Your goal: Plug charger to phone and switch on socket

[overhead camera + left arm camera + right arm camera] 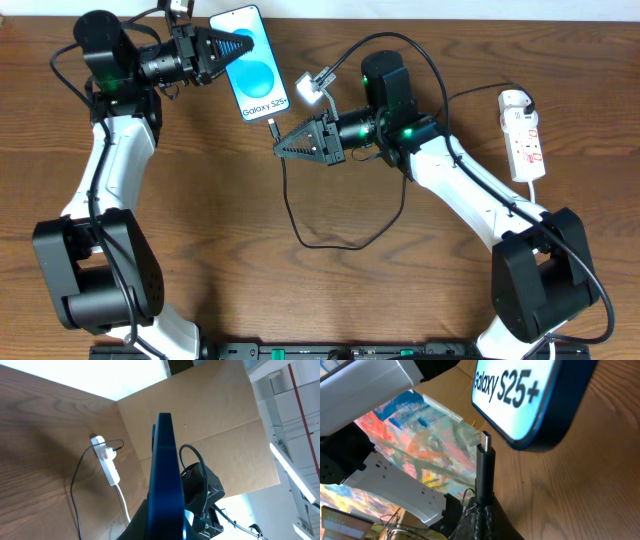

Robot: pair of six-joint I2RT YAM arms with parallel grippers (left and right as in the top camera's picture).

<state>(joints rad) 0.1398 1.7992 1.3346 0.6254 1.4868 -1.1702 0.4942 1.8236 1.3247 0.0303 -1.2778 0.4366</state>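
Note:
The phone [255,65], blue screen reading "Galaxy S25+", is held by its upper end in my shut left gripper [235,45]; in the left wrist view I see it edge-on [165,470]. My right gripper [285,143] is shut on the charger's plug [484,467], whose metal tip points at the phone's bottom edge [535,415] with a small gap. The black charger cable [330,240] loops across the table and runs to the socket [523,135], a white power strip at the right. The socket also shows in the left wrist view [106,460].
The wooden table [220,250] carries the cable loop in its middle. The right arm [470,190] lies between the loop and the socket. A cardboard wall [210,425] stands at the table's right side.

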